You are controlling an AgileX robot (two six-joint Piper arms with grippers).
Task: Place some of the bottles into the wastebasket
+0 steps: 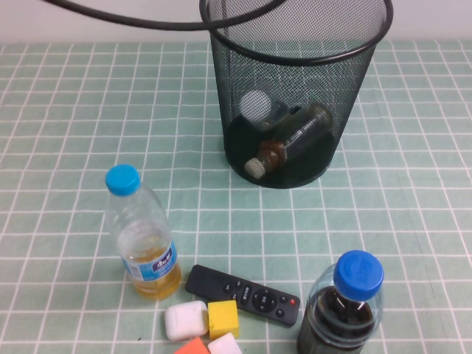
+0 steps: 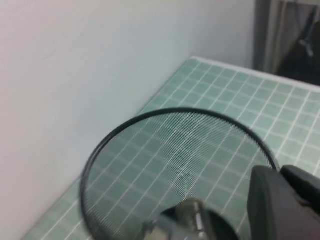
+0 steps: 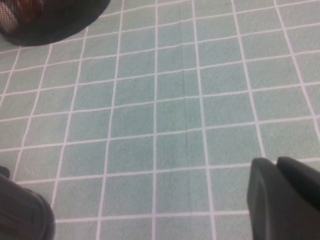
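The black wire-mesh wastebasket stands upright at the back middle of the table. Both clear bottles lie inside it. The squat one lies tilted, with its beige cap toward me. The white-capped one lies behind it. Neither gripper shows in the high view. My left gripper hangs above the basket's rim, open and empty; one finger shows, and a blurred bottle lies below. My right gripper is open and empty, low over bare table beside the basket's base.
A blue-capped bottle of yellow liquid stands front left, and a blue-capped bottle of dark liquid front right. Between them lie a black remote and white, yellow and orange blocks. A black cable hangs across the top.
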